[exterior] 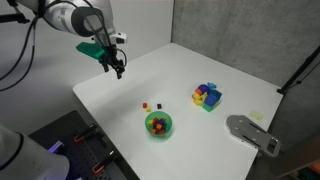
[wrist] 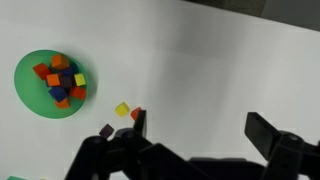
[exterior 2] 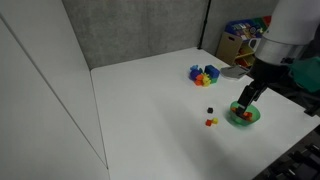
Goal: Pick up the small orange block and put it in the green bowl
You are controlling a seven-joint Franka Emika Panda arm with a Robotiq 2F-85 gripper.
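Hovering empty, the fingers [wrist: 268, 135] stand spread. Closing off-centre might catch the yellow cube [wrist: 122, 109] just beside the orange block [wrist: 134, 113].

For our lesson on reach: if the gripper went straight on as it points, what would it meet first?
Probably bare table, missing the small orange block; depth is unclear.

Looks like a lab: bare white table [exterior: 235, 75], grey backdrop [exterior 2: 130, 30], black stand [exterior: 300, 68], toy shelf [exterior 2: 238, 42] behind.
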